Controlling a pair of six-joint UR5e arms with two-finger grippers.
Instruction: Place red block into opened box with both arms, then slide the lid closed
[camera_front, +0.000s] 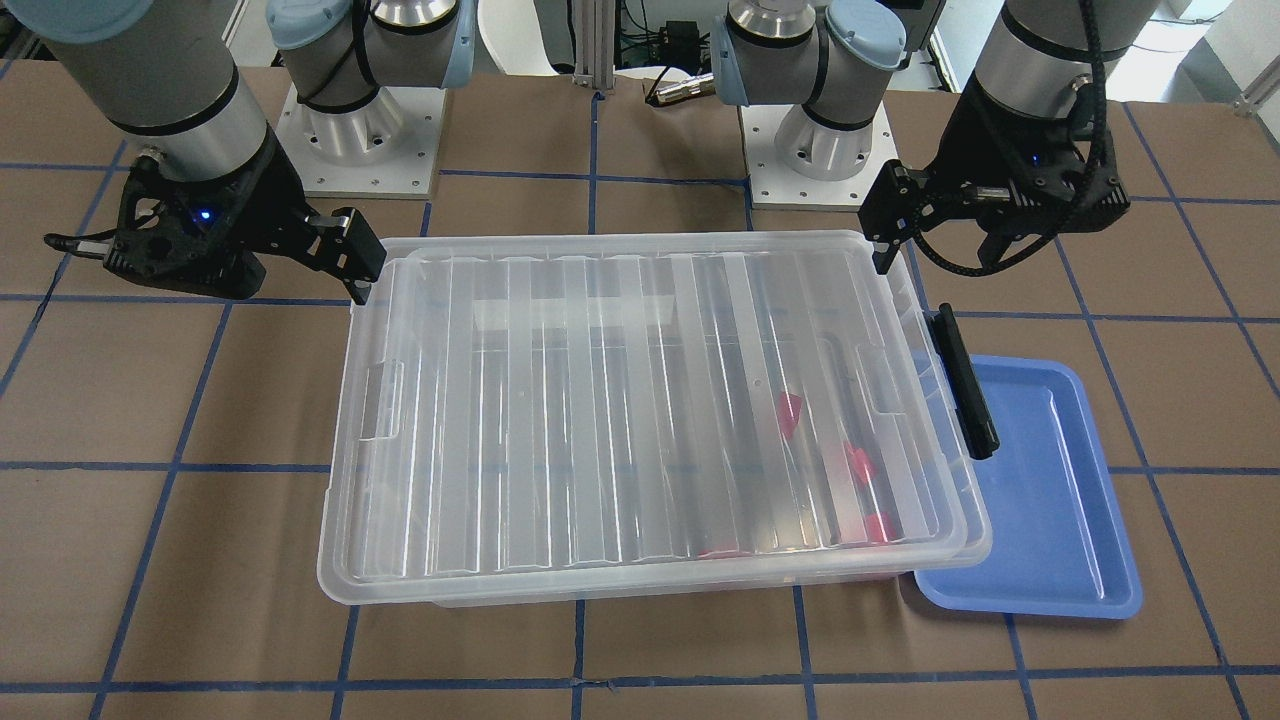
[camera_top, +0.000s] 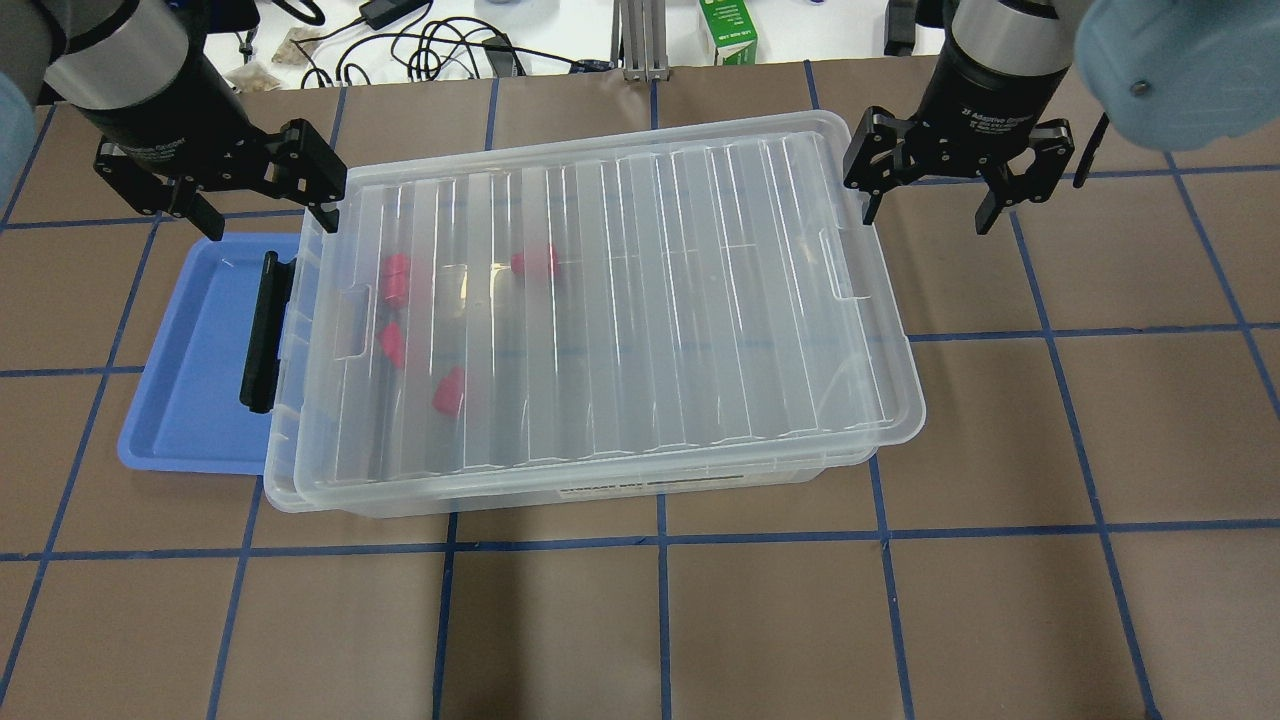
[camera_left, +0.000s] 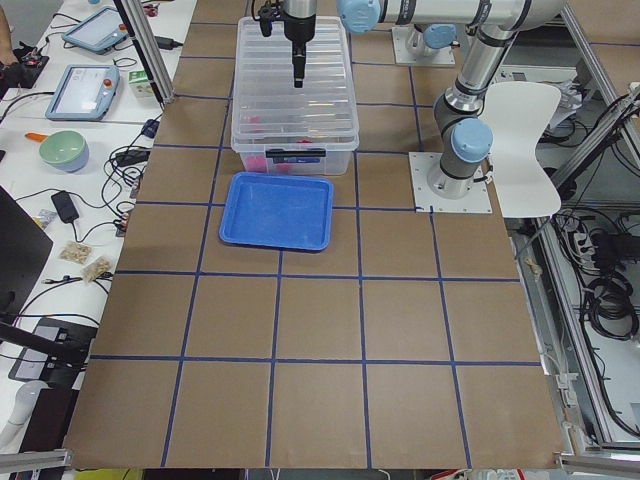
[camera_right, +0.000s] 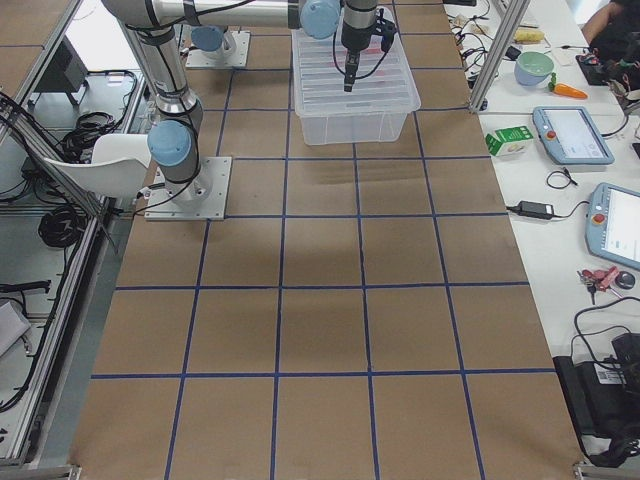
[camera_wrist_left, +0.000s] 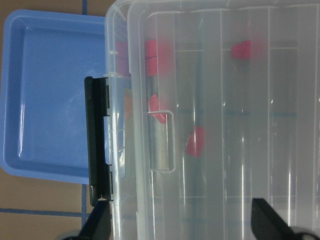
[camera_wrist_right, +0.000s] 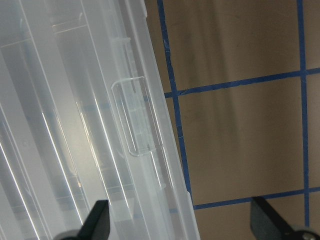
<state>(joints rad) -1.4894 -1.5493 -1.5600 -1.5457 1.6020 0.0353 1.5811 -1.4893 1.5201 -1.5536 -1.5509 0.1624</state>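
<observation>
The clear box (camera_top: 600, 490) stands mid-table with the ribbed lid (camera_top: 700, 300) lying on top of it, a little skewed and shifted toward my right, so the box's left rim shows beyond it. Several red blocks (camera_top: 397, 280) lie inside at the left end, blurred through the lid (camera_wrist_left: 240, 165). Several such red blocks show in the left wrist view. My left gripper (camera_top: 265, 205) hovers open over the box's far left corner, holding nothing. At the far right corner my right gripper (camera_top: 928, 205) is open and empty, one finger beside the lid's edge (camera_wrist_right: 150, 165).
A shallow blue tray (camera_top: 190, 380) lies against the box's left end, partly under it. A black latch bar (camera_top: 262, 330) sits on that end of the box. Cables and a green carton (camera_top: 730, 30) line the far edge. Brown table with blue tape lines surrounds the box.
</observation>
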